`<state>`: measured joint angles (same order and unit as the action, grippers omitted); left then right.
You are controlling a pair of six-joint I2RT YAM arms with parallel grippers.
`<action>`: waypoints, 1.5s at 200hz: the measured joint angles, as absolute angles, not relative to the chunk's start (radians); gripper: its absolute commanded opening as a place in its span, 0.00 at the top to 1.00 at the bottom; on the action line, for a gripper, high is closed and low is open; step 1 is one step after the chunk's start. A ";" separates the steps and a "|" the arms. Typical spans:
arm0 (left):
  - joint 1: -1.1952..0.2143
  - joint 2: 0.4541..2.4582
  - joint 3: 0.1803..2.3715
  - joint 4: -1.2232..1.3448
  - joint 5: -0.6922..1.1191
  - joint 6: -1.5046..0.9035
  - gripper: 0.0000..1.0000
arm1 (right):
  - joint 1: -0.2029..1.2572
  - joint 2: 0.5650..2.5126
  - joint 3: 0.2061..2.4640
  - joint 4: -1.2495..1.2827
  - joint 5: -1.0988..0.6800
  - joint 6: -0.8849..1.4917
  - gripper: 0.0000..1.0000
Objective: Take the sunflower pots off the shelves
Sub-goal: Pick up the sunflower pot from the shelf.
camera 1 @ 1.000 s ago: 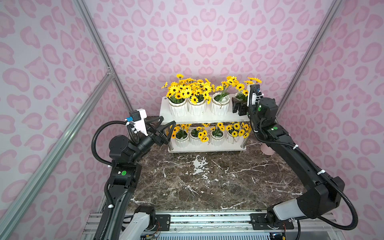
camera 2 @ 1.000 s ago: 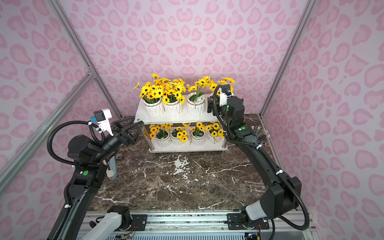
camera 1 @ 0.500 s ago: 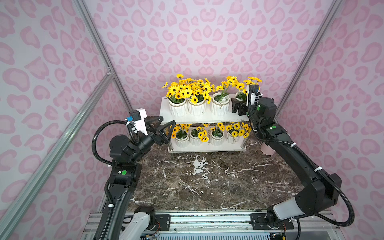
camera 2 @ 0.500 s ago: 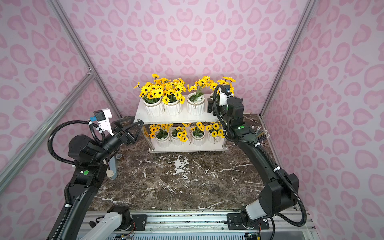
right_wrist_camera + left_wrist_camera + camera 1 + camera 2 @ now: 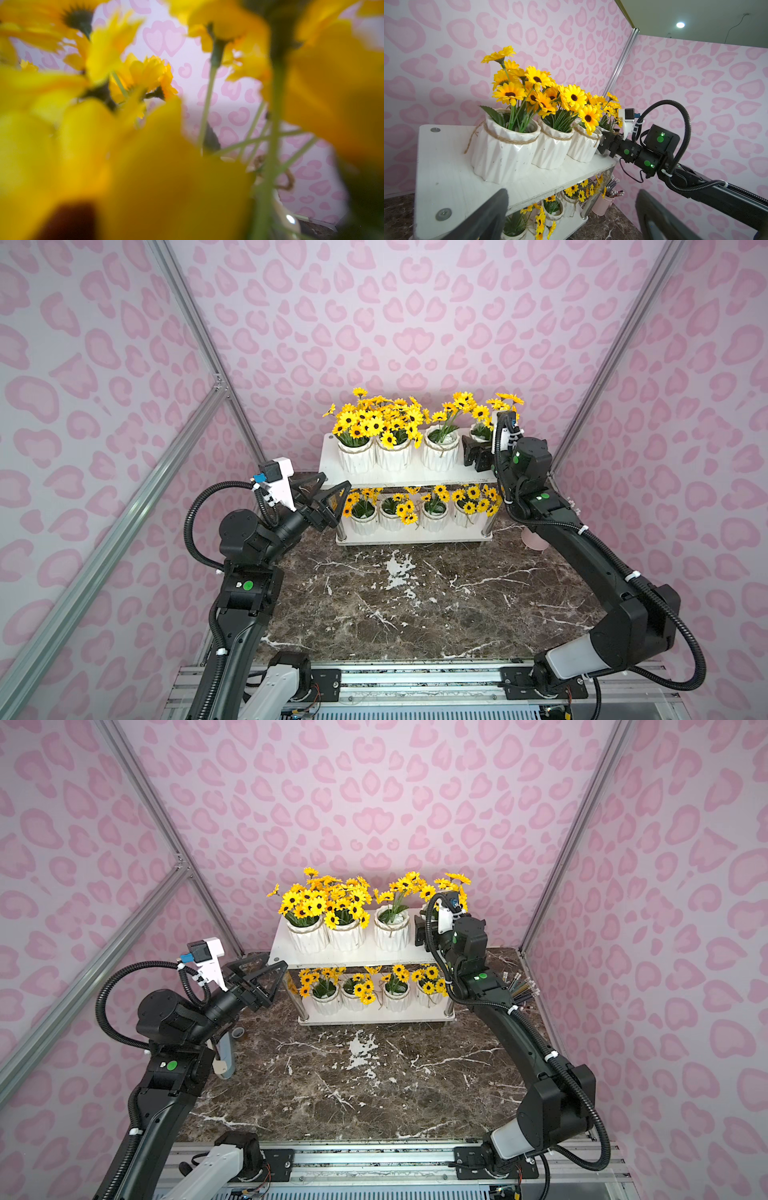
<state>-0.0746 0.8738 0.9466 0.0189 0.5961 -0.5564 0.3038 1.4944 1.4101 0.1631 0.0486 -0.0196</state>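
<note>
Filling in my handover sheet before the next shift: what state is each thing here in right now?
Top-tier sunflower pots: four, upright, on the shelves.
Lower-tier sunflower pots: four, upright, none removed.
Left gripper: open, empty, near the shelves' left end.
Right gripper: open, fingers at the rightmost top pot, contact unclear.
Pink bucket: upright, holding pencils, on the table.

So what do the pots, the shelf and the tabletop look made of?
Pots: glossy white ceramic, probably, by sharp highlights on the ribs.
Shelf: matte white board, wood or plastic unclear.
Tabletop: brown marble look, white veins.
</note>
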 measured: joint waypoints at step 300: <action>-0.074 0.881 0.962 0.018 0.593 -0.568 0.03 | 0.298 1.240 1.213 0.204 0.014 0.004 1.00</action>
